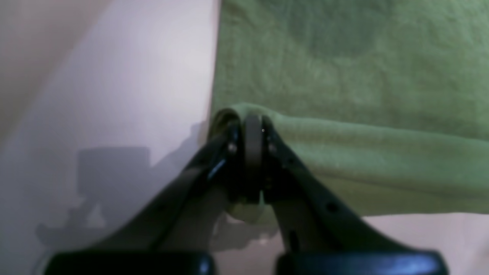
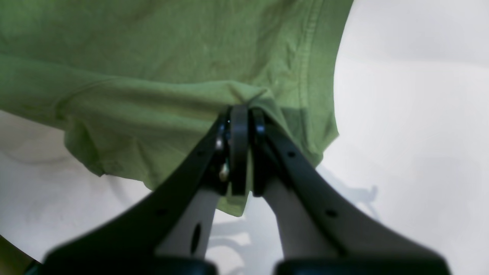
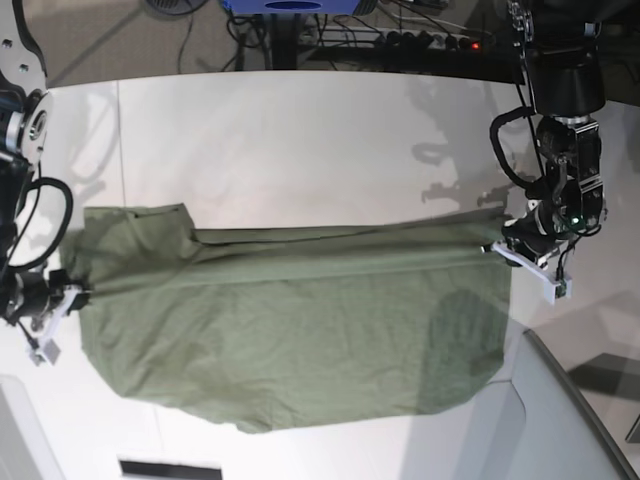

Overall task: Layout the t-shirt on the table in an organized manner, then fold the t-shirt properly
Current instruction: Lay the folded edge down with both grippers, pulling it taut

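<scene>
The olive-green t-shirt [image 3: 290, 340] lies stretched left to right across the white table [image 3: 300, 130], with a long fold running along its far edge and a sleeve [image 3: 140, 228] sticking out at the left. My left gripper [image 3: 503, 246] is shut on the shirt's right end. In the left wrist view that gripper [image 1: 252, 120] pinches a rolled fold of the t-shirt [image 1: 344, 76]. My right gripper [image 3: 72, 293] is shut on the left end; close up, the gripper [image 2: 238, 112] clamps a bunched edge of the t-shirt [image 2: 153, 57] just above the table [image 2: 412, 114].
A grey angled panel [image 3: 575, 420] rises at the front right corner. Cables and a power strip [image 3: 420, 38] lie beyond the table's far edge. A thin faint seam [image 3: 118, 150] crosses the tabletop at the left. Bare white surface [image 1: 114, 95] lies beside the left gripper.
</scene>
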